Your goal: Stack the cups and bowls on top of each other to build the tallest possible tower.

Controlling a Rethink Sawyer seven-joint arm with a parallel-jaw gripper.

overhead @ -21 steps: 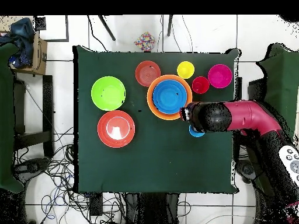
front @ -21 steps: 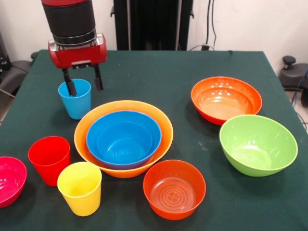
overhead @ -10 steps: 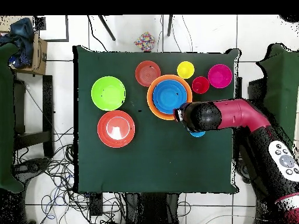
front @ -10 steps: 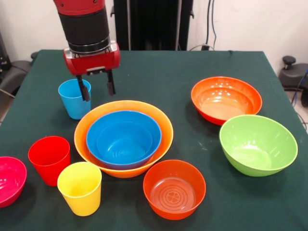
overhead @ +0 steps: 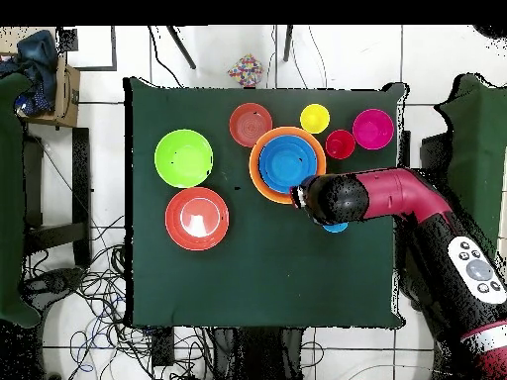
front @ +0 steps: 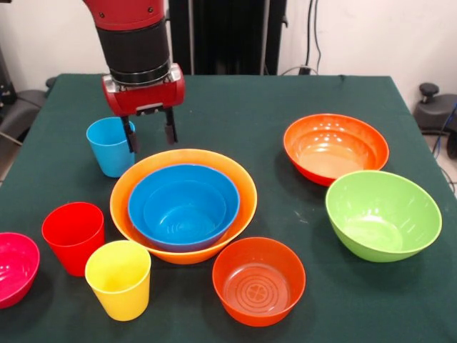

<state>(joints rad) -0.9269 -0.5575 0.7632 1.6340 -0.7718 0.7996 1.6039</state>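
Cups: three, namely light blue point(front: 111, 145), red point(front: 73, 236), yellow point(front: 119, 279). Bowls visible: six; blue point(front: 183, 205) nested in pale orange point(front: 239, 187), forming the tower at table centre. Gripper point(front: 150, 133): jaws apart, empty, between light blue cup and tower's far rim.

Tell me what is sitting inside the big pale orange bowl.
A blue bowl sits nested inside the pale orange bowl. It covers the orange bowl's floor, so anything beneath it cannot be seen.
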